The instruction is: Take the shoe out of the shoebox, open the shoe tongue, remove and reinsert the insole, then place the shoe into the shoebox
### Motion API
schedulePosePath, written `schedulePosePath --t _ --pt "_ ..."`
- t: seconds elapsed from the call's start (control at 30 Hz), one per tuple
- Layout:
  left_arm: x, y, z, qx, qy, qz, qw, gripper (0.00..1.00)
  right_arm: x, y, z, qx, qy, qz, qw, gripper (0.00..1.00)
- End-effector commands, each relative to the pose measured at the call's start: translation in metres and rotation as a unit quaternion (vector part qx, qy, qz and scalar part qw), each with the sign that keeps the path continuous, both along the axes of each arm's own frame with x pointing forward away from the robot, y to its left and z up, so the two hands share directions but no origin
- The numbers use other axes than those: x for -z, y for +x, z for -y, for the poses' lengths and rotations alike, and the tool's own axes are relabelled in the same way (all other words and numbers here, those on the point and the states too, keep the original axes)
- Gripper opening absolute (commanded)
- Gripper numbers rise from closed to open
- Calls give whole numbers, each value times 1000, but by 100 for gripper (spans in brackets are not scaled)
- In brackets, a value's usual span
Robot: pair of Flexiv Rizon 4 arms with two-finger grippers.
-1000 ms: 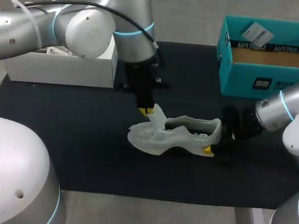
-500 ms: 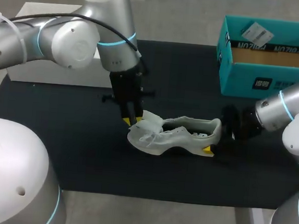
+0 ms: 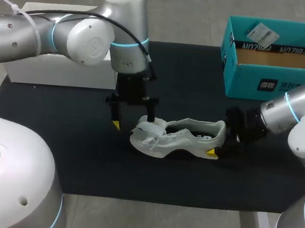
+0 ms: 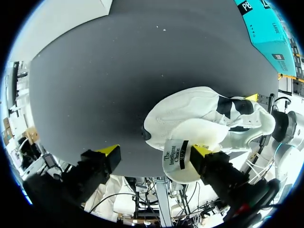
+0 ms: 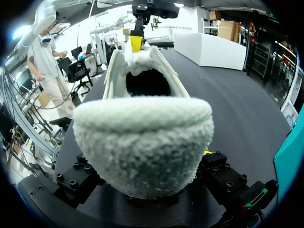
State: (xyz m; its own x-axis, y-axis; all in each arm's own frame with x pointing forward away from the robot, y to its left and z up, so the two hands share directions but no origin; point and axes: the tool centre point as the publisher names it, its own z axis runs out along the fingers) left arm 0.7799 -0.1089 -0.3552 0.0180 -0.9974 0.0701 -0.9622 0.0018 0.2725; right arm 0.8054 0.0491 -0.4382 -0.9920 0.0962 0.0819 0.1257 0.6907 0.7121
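head view: the white shoe sits mid-tabletop, outside the teal shoebox at far right. right jaws clamp its heel; left jaws hang open over the tongue. a shallow bite could slip off, or tug the heel loose.

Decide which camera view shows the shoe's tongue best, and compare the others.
The left wrist view: the tongue, label showing, lies folded forward beside the right pincer. The head view shows it small; the right wrist view glimpses it past the heel of the shoe.
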Motion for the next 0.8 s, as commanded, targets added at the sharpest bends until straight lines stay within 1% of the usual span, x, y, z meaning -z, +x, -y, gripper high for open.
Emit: schedulePosePath --t 0.03,0.13,0.23,0.3,0.37,0.4,0.43,0.47,0.5,0.53,0.57,0.6,0.67,0.7,0.77,0.8 --pt "-6 7 2 5 -17 -11 1000 100 9 2 -3 1 -1 0 1000 0" --pt "-22 9 4 26 -56 -13 998 100 9 2 -3 1 -1 0 1000 0" --pt "-38 12 10 76 -92 -16 993 100 9 2 -3 1 -1 0 1000 0" --pt "-47 14 16 131 -106 -13 986 100 9 2 -3 1 -1 0 1000 0" --pt "-56 17 23 206 -137 -21 969 100 9 2 -3 1 -1 0 1000 0" --pt "-61 18 26 256 -148 -28 955 100 9 2 -3 1 -1 0 1000 0" --pt "-67 18 29 312 -157 -32 936 100 9 2 -3 1 -1 0 1000 0" --pt "-73 18 31 372 -167 -42 912 100 9 2 -3 1 -1 0 1000 0" --pt "-79 16 32 436 -161 -33 885 100 9 2 -3 1 -1 0 1000 0" --pt "-86 13 32 499 -158 -29 852 100 9 2 -3 1 -1 0 1000 0" --pt "-92 11 31 550 -165 -50 817 100 9 2 -3 1 -1 0 1000 0" --pt "-99 9 30 606 -158 -45 778 100 9 2 -3 1 -1 0 1000 0" --pt "-115 9 30 680 -149 -35 717 100 9 2 -3 1 -1 0 1000 0" --pt "-118 10 30 695 -148 -33 702 100 9 2 -3 1 -1 0 1000 0" --pt "-125 13 33 720 -107 -23 685 100 9 2 -3 1 -1 0 1000 0" --pt "-127 14 34 731 -96 -19 675 100 9 2 -3 1 -1 0 1000 0"
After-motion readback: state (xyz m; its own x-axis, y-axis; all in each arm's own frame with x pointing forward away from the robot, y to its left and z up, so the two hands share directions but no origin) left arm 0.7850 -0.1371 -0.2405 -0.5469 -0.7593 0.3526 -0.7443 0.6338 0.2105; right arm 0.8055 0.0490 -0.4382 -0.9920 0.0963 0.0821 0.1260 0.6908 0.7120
